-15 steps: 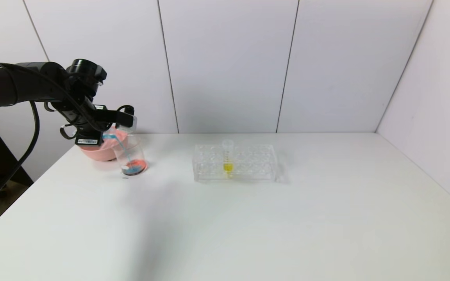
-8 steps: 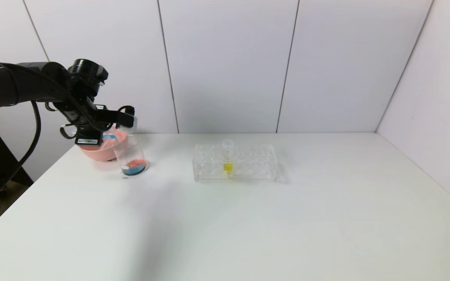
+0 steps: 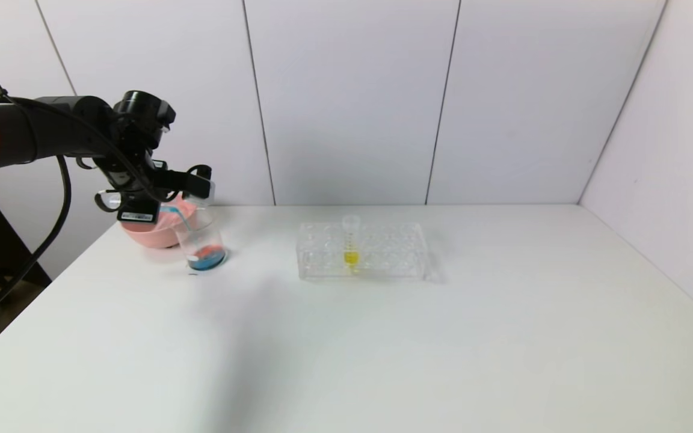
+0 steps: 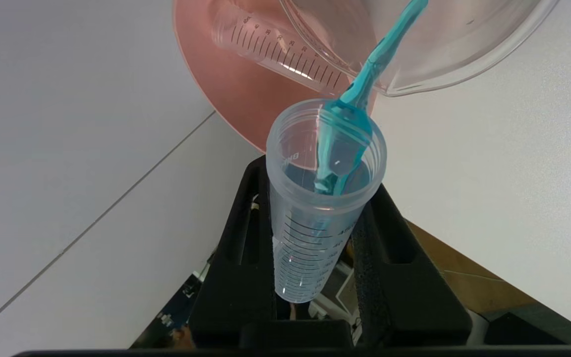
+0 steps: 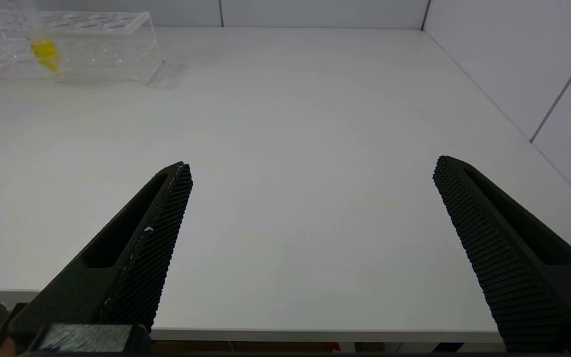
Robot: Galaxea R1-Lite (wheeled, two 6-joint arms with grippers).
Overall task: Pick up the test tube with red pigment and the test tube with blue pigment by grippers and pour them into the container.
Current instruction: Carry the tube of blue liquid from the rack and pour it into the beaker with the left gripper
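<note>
My left gripper (image 3: 197, 185) is shut on the test tube with blue pigment (image 4: 315, 218) and holds it tilted, mouth down, over the container (image 3: 201, 242). A thick blue strand (image 4: 380, 54) runs from the tube's mouth over the container's rim (image 4: 469, 64). Red and blue pigment lie side by side at the container's bottom (image 3: 207, 257). No tube with red liquid shows; an emptied clear graduated tube (image 4: 275, 49) lies in the pink bowl (image 4: 231, 89). My right gripper (image 5: 310, 166) is open and empty above the table's front edge, out of the head view.
The pink bowl (image 3: 151, 233) stands just behind the container at the table's far left. A clear tube rack (image 3: 382, 249) in the middle holds one upright tube with yellow liquid (image 3: 351, 242). White walls close the back and right sides.
My left gripper has stayed in nearly the same place with the tube in it. The blue strand still reaches into the container. The right arm has not moved.
</note>
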